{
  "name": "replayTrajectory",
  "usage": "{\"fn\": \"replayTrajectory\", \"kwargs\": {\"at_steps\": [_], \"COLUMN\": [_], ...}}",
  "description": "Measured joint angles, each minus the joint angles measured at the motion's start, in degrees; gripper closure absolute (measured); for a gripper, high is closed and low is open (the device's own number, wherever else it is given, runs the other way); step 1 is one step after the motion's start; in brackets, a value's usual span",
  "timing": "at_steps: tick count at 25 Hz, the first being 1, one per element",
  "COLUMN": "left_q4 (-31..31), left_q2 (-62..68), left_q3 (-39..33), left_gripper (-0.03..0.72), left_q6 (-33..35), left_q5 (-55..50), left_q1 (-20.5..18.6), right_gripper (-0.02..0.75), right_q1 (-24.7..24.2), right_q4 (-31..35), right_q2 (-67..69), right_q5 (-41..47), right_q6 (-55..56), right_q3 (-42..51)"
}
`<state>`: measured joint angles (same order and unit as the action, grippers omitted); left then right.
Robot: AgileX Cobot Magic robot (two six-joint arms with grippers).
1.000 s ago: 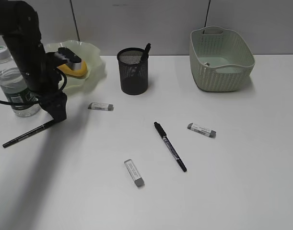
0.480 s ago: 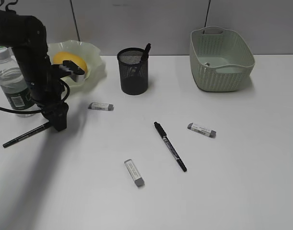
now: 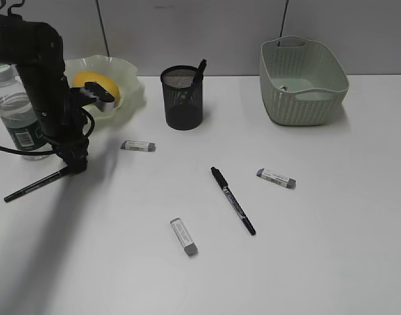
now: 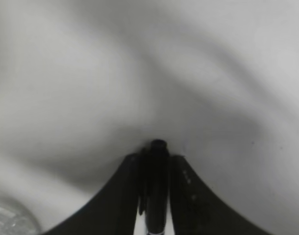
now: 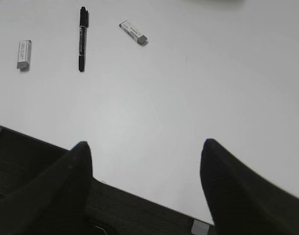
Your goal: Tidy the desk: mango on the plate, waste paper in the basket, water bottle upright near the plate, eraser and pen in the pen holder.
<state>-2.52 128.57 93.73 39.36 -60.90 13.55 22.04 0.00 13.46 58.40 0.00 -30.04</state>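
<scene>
My left gripper (image 3: 74,164) is down on the desk (image 3: 318,249) at the left, its jaws shut on the cap end of a black pen (image 3: 33,184) lying flat; the left wrist view shows this pen (image 4: 158,147) pinched between both fingers. A second pen (image 3: 233,200) lies mid-desk. Three erasers (image 3: 138,146) (image 3: 275,178) (image 3: 184,236) lie loose. The mango (image 3: 95,84) sits on the plate (image 3: 131,88), and the water bottle (image 3: 13,111) stands upright beside it. The pen holder (image 3: 182,98) has one pen in it. The waste paper is hidden. My right gripper (image 5: 147,152) hangs open over the desk's front edge.
The basket (image 3: 302,82) stands at the back right. The left arm's cable trails by the bottle. In the right wrist view the mid-desk pen (image 5: 82,36) and two erasers (image 5: 24,53) (image 5: 133,31) lie far ahead of the right gripper.
The left arm moved down, uncovering the mango, and its jaws closed onto the pen's cap end. The pen has not left the desk.
</scene>
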Motion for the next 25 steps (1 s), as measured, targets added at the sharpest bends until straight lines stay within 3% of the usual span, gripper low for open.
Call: {"fn": "replayTrajectory", "kwargs": {"at_steps": [2,12,19,25], "left_q4": [0.1,-1.4,-8.0,-18.8], "left_q2": [0.0,-0.6,-6.9,-11.8], "left_q3": [0.1,-0.1,-0.2,0.9], "left_gripper": [0.554,0.555,0.557,0.558], "left_q6": [-0.4,-2.1,-2.5,-2.5], "left_q5": [0.0,-0.9,-0.8,7.0], "left_q1": [0.0,0.2,0.3,1.1], "right_gripper": [0.195,0.206,0.207,0.207], "right_q1": [0.0,0.0,0.0,0.0], "right_q4": [0.0,0.0,0.0,0.0], "right_q2": [0.0,0.0,0.0,0.0], "right_q5": [0.0,0.0,0.0,0.0], "right_q6": [0.0,0.0,0.0,0.0], "right_q3": [0.0,0.0,0.0,0.0]}}
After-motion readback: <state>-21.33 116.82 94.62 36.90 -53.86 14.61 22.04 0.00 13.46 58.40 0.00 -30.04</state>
